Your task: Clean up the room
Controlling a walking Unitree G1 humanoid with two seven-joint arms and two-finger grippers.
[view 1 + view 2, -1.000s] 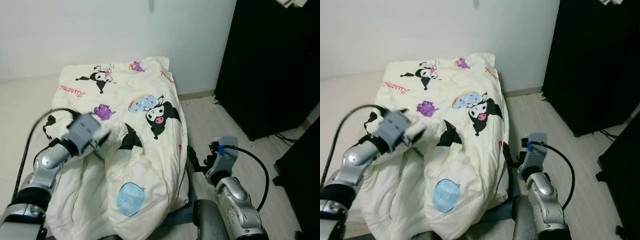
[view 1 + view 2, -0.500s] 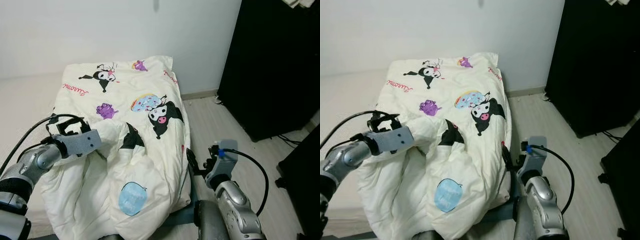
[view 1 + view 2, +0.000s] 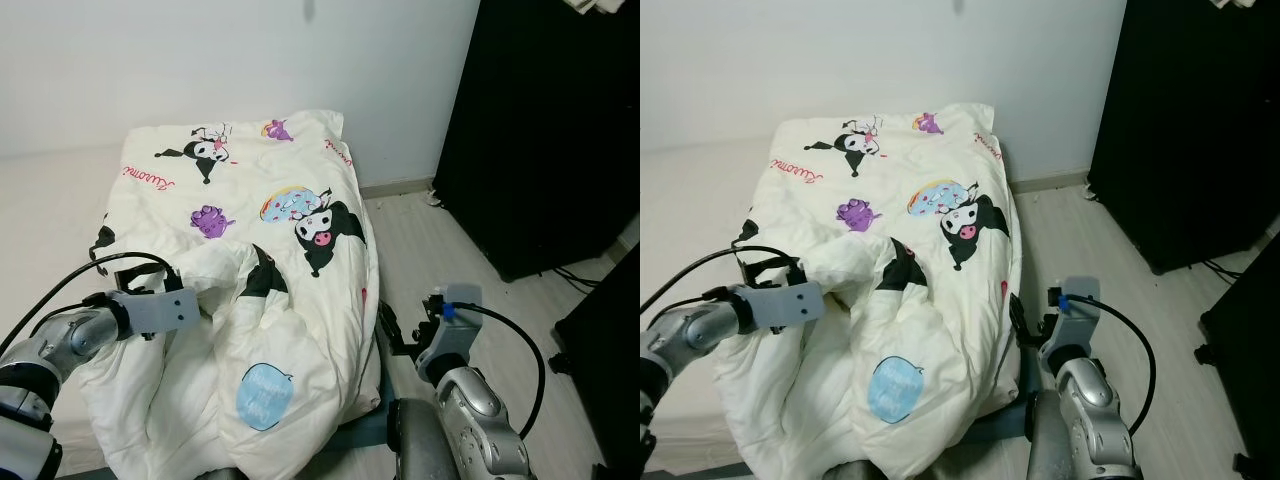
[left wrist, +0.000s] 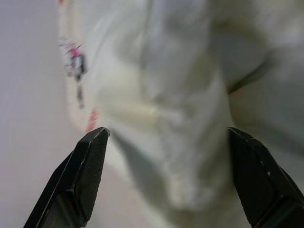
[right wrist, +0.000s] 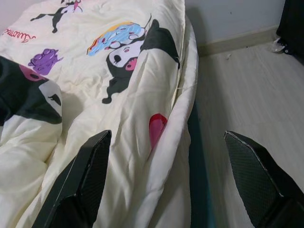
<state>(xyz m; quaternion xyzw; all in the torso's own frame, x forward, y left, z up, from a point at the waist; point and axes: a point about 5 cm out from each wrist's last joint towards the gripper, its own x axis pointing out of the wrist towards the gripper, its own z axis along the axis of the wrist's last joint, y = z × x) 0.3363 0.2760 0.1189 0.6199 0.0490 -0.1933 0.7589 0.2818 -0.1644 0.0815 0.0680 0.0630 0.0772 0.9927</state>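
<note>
A cream comforter [image 3: 290,190] printed with cartoon figures lies rumpled over the bed, its near edge bunched into thick folds [image 3: 250,350]. My left gripper [image 4: 167,132] sits low at the comforter's crumpled near-left part [image 3: 195,312]. It is open, its fingers [image 4: 85,171] wide apart with a blurred fold of fabric just ahead. My right gripper [image 5: 167,135] hangs open beside the bed's right edge [image 3: 392,330], above the floor. It points along the comforter's hanging side [image 5: 156,128] and touches nothing.
The bare white mattress [image 3: 45,200] shows left of the comforter, over a teal bed base [image 5: 197,142]. A tall black cabinet [image 3: 545,130] stands at the right with cables [image 3: 570,272] at its foot. Wood floor [image 3: 430,240] runs between bed and cabinet, below a white wall [image 3: 200,60].
My left arm has come down and back to the left, from above the comforter's middle to its crumpled near-left edge. The right arm has hardly moved. The camera shifted slightly.
</note>
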